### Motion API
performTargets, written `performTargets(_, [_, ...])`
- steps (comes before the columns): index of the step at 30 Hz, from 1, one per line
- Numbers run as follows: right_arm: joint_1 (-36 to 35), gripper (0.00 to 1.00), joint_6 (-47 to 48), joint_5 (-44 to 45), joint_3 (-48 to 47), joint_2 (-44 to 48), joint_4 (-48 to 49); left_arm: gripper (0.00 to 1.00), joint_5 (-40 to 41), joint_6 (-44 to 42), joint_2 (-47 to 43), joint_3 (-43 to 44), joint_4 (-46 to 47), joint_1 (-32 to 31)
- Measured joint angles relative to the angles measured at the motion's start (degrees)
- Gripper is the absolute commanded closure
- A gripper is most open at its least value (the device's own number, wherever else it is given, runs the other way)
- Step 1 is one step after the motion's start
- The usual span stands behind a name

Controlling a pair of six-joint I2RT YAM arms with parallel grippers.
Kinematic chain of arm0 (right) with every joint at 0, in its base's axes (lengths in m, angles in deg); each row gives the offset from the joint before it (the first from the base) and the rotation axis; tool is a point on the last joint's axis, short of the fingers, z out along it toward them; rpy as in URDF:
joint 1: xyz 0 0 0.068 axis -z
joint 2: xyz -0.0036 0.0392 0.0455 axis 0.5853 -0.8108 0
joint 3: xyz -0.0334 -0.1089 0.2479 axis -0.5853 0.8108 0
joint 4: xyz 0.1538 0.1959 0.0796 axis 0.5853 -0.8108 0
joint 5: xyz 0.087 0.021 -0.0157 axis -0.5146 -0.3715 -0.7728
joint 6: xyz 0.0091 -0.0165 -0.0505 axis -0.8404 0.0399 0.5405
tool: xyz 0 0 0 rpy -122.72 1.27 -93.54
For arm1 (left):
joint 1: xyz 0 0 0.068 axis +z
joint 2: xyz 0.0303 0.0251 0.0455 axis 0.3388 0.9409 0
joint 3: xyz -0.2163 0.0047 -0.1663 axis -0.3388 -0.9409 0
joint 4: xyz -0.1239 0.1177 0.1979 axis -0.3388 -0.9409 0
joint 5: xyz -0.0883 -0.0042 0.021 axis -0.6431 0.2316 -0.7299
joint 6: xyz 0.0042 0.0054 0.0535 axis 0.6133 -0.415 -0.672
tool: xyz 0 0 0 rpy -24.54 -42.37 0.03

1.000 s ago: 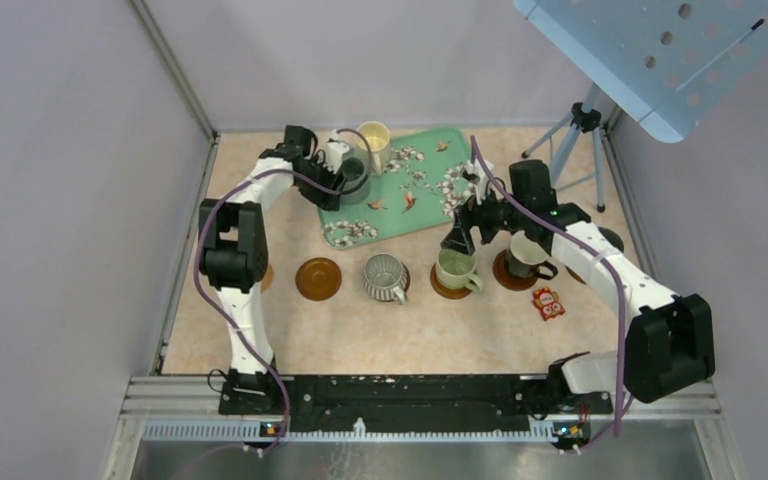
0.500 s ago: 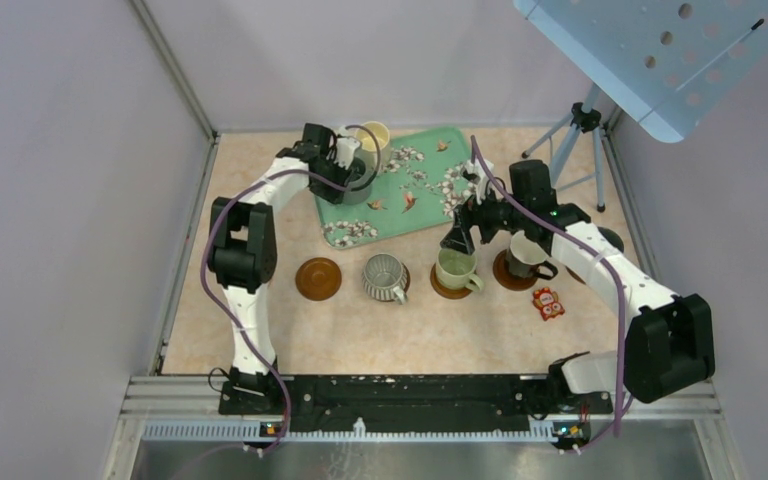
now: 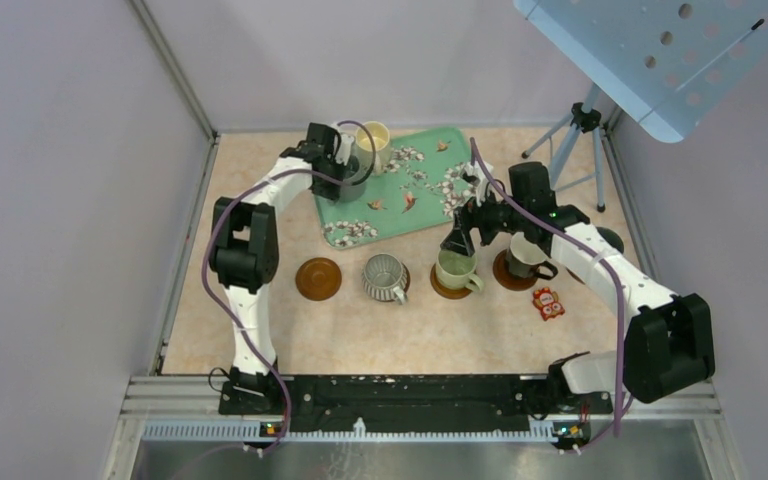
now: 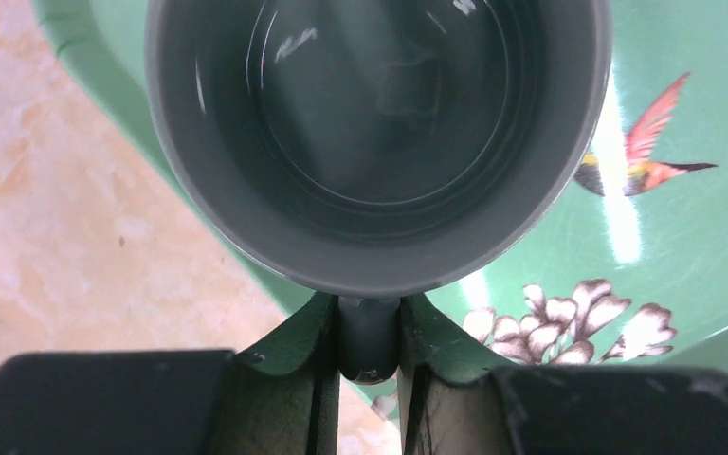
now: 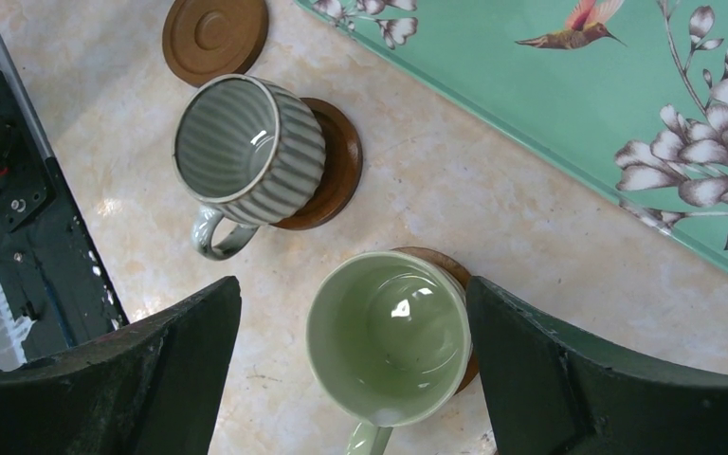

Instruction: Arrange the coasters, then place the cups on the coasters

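My left gripper [image 4: 368, 327] is shut on the handle of the dark grey-green cup [image 4: 379, 142], which is at the left corner of the green floral tray [image 3: 410, 190]. A cream cup [image 3: 373, 135] stands behind it. My right gripper [image 5: 351, 318] hangs open above the pale green cup [image 5: 389, 336], which sits on a brown coaster [image 5: 453, 263]; its fingers stand apart from the cup on either side. The ribbed cup [image 5: 246, 152] rests on a coaster [image 5: 339, 171]. A bare coaster [image 5: 213, 38] lies to its left. The black cup [image 3: 525, 258] sits on a coaster right of the green one.
A small red trinket [image 3: 548, 303] lies near the black cup. A tripod [image 3: 580, 140] stands at the back right under a tilted blue panel [image 3: 660, 50]. Walls enclose the table on the left and at the back.
My left gripper moved right onto the dark grey-green cup and closed on its handle. The right arm has not moved.
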Motion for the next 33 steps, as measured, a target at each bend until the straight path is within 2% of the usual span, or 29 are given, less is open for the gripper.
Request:
performTargets(9, [0.0, 0.13, 0.0, 0.0, 0.0, 0.0, 0.0, 1.0, 11.8, 8.7, -8.6, -7.0, 0.6, 0.1])
performTargets(20, [0.0, 0.13, 0.0, 0.0, 0.0, 0.0, 0.0, 1.0, 19.5, 19.9, -23.5, -11.1, 1.5, 0.8])
performTargets(26, [0.0, 0.13, -0.3, -0.4, 0.0, 0.0, 0.0, 1.0, 23.5, 26.8, -37.7, -22.2, 1.0, 3.1])
performTargets(33, [0.0, 0.13, -0.9, -1.6, 0.0, 0.0, 0.0, 1.0, 24.5, 31.5, -54.4, -34.9, -3.5, 10.8])
